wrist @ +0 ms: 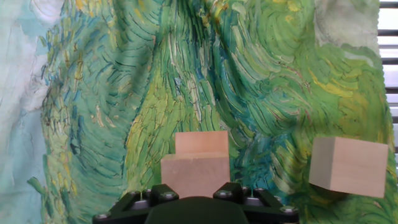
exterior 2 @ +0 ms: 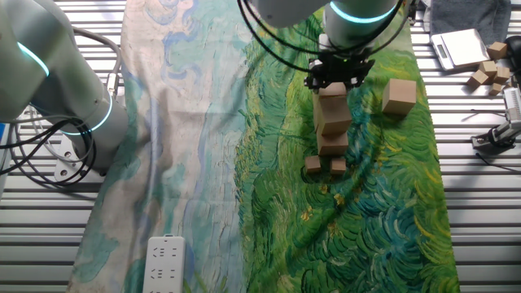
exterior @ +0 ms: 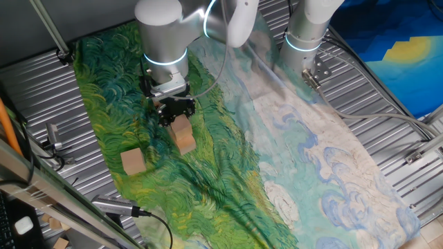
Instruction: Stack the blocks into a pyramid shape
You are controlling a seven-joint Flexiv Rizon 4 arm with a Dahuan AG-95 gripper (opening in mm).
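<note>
pincer (exterior 2: 338,79) just above block stack (exterior 2: 332,122), jaw state unclear, lone block (exterior 2: 400,95) nearby, painted cloth (exterior 2: 366,212)

Light-tan wood blocks (exterior: 184,135), green/blue swirl-print cloth (exterior: 228,166).

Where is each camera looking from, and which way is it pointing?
One fixed view: high beside the table, looking down at the painted cloth; shows the arm and gripper over the block stack.
The other fixed view: high on the opposite side, looking down; gripper, stack.
Hand view: on the hand, looking along the fingers; fingers' base only.
All share the lone block.
</note>
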